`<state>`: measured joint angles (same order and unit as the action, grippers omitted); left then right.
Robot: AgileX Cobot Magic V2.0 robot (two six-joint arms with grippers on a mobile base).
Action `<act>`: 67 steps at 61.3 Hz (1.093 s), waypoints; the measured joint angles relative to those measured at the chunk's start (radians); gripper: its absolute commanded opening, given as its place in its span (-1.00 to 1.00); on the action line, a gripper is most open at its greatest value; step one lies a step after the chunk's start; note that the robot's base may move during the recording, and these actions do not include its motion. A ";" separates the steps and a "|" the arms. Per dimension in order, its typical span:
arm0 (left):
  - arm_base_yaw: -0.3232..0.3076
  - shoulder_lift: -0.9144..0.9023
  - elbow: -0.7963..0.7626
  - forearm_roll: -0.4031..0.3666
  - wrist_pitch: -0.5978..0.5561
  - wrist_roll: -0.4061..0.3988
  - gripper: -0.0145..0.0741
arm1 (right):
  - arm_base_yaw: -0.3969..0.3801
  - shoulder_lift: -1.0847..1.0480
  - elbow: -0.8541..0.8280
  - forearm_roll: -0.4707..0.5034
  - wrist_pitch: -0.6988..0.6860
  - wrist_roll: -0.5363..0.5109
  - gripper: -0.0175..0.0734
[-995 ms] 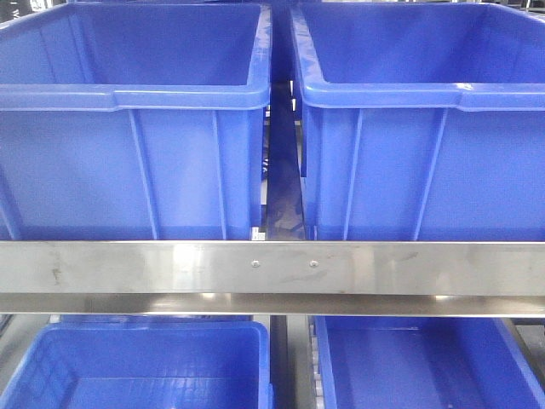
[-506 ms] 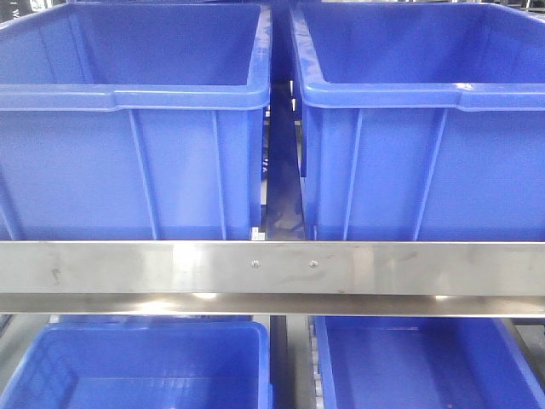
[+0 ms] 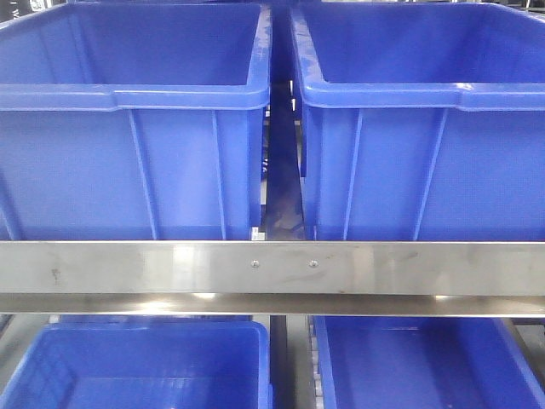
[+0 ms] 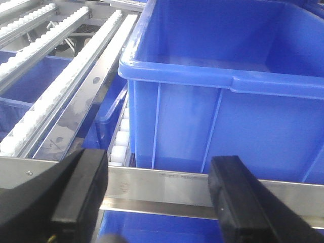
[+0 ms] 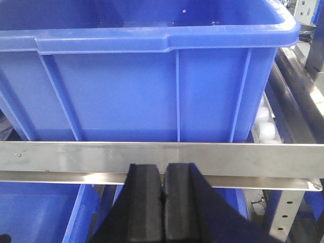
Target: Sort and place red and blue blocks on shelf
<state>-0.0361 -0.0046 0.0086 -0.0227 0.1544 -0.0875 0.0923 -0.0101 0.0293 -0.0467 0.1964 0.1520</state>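
Observation:
Neither the red nor the blue block shows in any view. The shelf's steel front rail (image 3: 128, 268) with two small screws runs across the front view. Neither gripper appears there. In the left wrist view my left gripper (image 4: 158, 190) is open. Its two black fingers (image 4: 83, 192) stand wide apart in front of the rail (image 4: 167, 185), with nothing between them. My right gripper (image 5: 163, 174) is shut, pads pressed together with nothing visible between them. Its tips sit just before the rail (image 5: 238, 159).
Two large blue bins (image 3: 128, 170) (image 3: 426, 170) stand side by side on the upper tier, with a narrow gap between them. Two more blue bins (image 3: 145, 366) (image 3: 426, 366) sit on the tier below. White roller tracks (image 4: 50, 96) run back along the shelf to the left.
Only the glints on the rail's lower lip have shifted. The bins and rail stand as before.

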 measured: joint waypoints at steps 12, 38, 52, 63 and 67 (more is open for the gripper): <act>0.000 0.000 0.000 0.004 0.000 0.000 -0.48 | 0.000 0.000 0.000 0.000 0.000 0.000 -0.46; 0.000 0.000 0.000 0.023 -0.002 0.000 -0.48 | 0.000 0.000 0.000 0.000 0.000 0.000 -0.46; 0.000 0.000 0.000 0.023 -0.002 0.000 -0.48 | 0.000 0.000 0.000 0.000 0.000 0.000 -0.46; 0.000 0.000 0.000 0.023 -0.002 0.000 -0.48 | 0.000 0.000 0.000 0.000 0.000 0.000 -0.46; 0.000 0.000 0.000 0.023 -0.002 0.000 -0.48 | 0.000 0.000 0.000 0.000 0.000 0.000 -0.46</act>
<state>-0.0361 -0.0046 0.0086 0.0000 0.1526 -0.0875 0.0923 -0.0101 0.0293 -0.0467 0.1964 0.1520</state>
